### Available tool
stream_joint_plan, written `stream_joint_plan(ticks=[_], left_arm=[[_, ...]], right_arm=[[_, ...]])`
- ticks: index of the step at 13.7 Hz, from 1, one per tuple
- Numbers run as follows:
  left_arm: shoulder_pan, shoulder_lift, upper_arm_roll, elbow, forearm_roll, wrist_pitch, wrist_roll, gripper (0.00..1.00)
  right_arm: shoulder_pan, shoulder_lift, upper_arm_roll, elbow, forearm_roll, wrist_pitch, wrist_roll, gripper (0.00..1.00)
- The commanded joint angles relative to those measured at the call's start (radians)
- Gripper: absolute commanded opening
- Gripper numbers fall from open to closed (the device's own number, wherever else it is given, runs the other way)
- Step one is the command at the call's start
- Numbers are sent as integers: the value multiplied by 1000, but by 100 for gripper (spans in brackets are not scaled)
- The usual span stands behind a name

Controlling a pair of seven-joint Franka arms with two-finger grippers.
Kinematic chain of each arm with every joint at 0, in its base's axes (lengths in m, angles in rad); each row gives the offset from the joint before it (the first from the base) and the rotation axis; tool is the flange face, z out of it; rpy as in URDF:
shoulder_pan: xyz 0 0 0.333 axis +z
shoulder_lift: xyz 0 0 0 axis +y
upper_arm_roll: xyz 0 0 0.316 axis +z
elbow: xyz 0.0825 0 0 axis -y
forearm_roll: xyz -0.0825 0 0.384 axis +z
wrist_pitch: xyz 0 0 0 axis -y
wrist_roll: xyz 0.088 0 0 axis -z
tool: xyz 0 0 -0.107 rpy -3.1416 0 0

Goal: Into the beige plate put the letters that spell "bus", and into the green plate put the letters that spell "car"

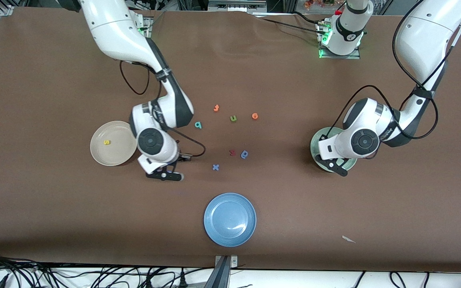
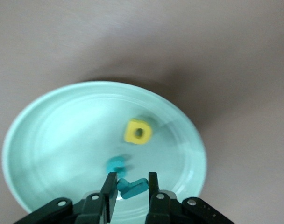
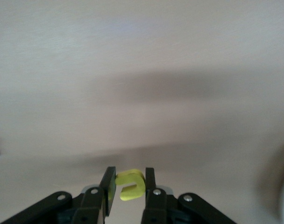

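My left gripper (image 1: pixel 339 169) (image 2: pixel 132 175) hangs over the green plate (image 1: pixel 318 141) (image 2: pixel 62 135), shut on a teal "r" (image 2: pixel 132 188). Inside that plate lie a yellow "a" (image 2: pixel 138 131) and a teal "c" (image 2: pixel 117 164). My right gripper (image 1: pixel 170 175) (image 3: pixel 130 169) is over bare table beside the beige plate (image 1: pixel 122 154), shut on a yellow "u" (image 3: pixel 131 185). A yellow "s" (image 1: pixel 107 142) lies in the beige plate. The teal "b" (image 1: pixel 198 125) lies on the table toward the middle.
Loose letters lie mid-table: an orange "t" (image 1: pixel 216 108), a green "u" (image 1: pixel 233 118), an orange "e" (image 1: pixel 255 116), a red letter (image 1: pixel 232 152), a darker blue letter (image 1: pixel 244 154), a blue "x" (image 1: pixel 215 167). A blue plate (image 1: pixel 229 219) stands nearest the camera.
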Motion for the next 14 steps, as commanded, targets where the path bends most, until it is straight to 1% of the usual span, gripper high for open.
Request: stream_joint_plan(ticks=[1, 2, 4, 5, 7, 8, 10, 11, 12, 13, 14], left_arm=[[56, -29, -47, -47, -20, 7, 14, 72], [50, -31, -47, -45, -27, 6, 11, 100], [50, -35, -52, -34, -27, -3, 18, 100], [59, -50, -72, -33, -27, -8, 17, 100], [72, -125, -127, -28, -33, -74, 9, 100], [72, -167, -142, -16, -56, -112, 8, 100], [72, -227, -142, 28, -133, -224, 11, 100], [73, -244, -142, 54, -170, -284, 11, 100], [81, -267, -142, 77, -212, -336, 18, 100], [84, -302, -142, 90, -248, -371, 19, 100], [82, -346, -142, 102, -268, -402, 19, 100]], right_arm=[[7, -159, -59, -203, 16, 14, -161, 22], [7, -214, -82, -282, 12, 43, -210, 22], [7, -334, -126, -474, 4, 163, -331, 22], [7, -375, -154, -552, 4, 217, -397, 22], [7, -422, -218, -666, 4, 306, -528, 22], [7, -434, -240, -724, 6, 369, -572, 22], [7, -443, -255, -810, 10, 483, -613, 23], [7, -443, -255, -818, 12, 491, -614, 29], [7, -443, -255, -826, 13, 500, -613, 50], [7, -443, -257, -824, 19, 489, -598, 96], [7, -445, -255, -821, 21, 483, -591, 100]])
